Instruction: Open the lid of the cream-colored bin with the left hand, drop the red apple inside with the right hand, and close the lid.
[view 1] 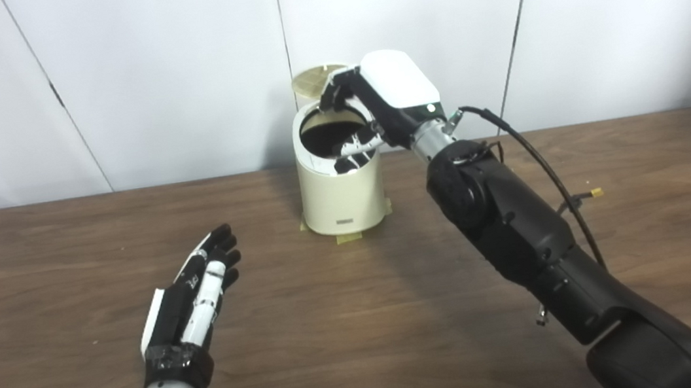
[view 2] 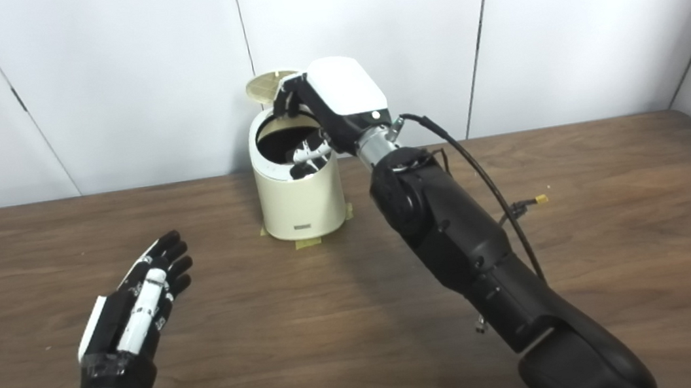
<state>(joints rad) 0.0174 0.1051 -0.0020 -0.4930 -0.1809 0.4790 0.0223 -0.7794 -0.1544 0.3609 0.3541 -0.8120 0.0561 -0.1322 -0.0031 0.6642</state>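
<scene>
1. White wall panels are standing behind a dark wood-grain worktop (view 1: 348, 325); the cream-colored bin (view 1: 341, 188) is sitting at the far edge, taped down at its base.
2. Bin lid (view 1: 316, 79) is standing open, tilted up behind the right hand's fingertips; the dark opening is lying directly below that hand.
3. Right hand (view 1: 374, 108) is reaching over the bin mouth, fingers pointing down and curled into the opening, apparently touching the near rim.
4. Red apple: not showing in either view. Could be inside the bin already or hidden under the palm; I cannot tell. Likewise I cannot tell whether the right hand is gripping anything, since the white back cover is blocking the palm.
5. Left hand (view 1: 191, 305) is hovering well above the worktop, well to the left of the bin and nearer the robot, fingers straight and slightly spread, holding nothing and touching nothing, nowhere near the lid.
6. Judging the step: drop/release over the bin, with closing the lid yet to come.
7. Doing it well: keep the right hand centred over the opening, spread the fingers fully before lifting, then pull straight up so the fingers are not dragging the rim or knocking the lid shut.
8. Risk: lid falling onto the right hand's fingers while the left is staying away.
</scene>
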